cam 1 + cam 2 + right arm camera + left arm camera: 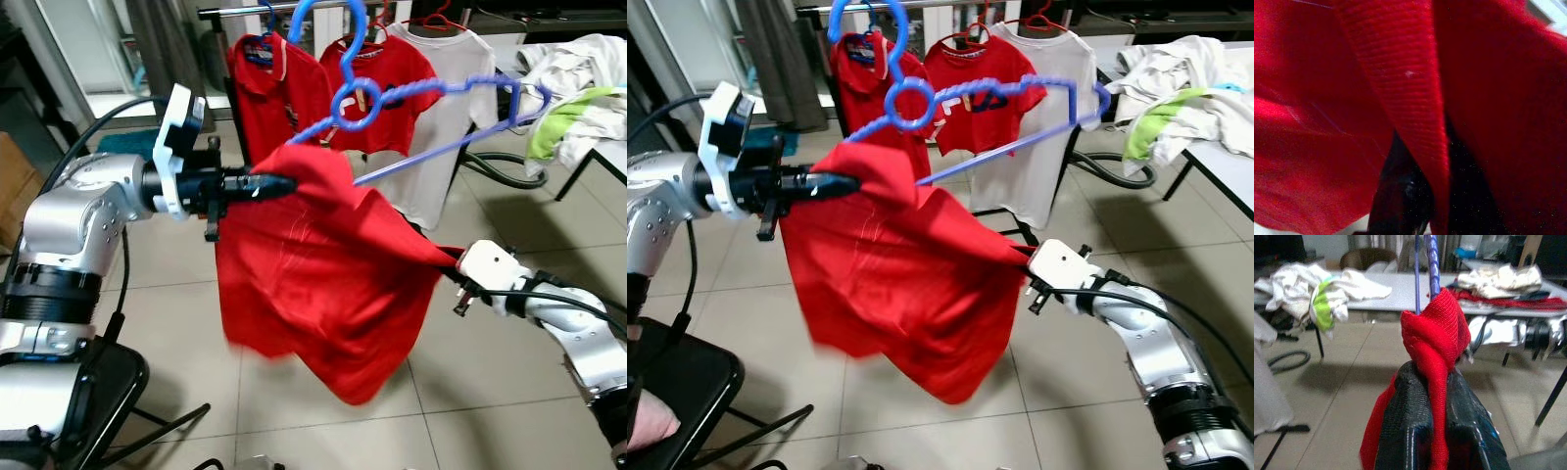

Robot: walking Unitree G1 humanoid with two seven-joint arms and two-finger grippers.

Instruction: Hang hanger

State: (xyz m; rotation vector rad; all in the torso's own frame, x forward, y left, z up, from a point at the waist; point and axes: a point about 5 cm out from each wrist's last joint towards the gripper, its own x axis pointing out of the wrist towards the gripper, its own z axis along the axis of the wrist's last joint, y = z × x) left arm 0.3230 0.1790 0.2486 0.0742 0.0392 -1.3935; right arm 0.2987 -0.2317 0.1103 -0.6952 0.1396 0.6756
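Rail [294, 10] crowded w/ hung shirts [387, 78] (floor below open); table [612, 147] right.

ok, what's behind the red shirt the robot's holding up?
Behind the red shirt a rail carries two red shirts and a white one, tiled floor below. The blue hanger sits above it. The shirt hides the rack's lower frame and part of the right end effector's fingers.

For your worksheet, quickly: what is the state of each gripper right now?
Left gripper: shut on the red shirt, beside the blue hanger.
Right gripper: shut on the red shirt.
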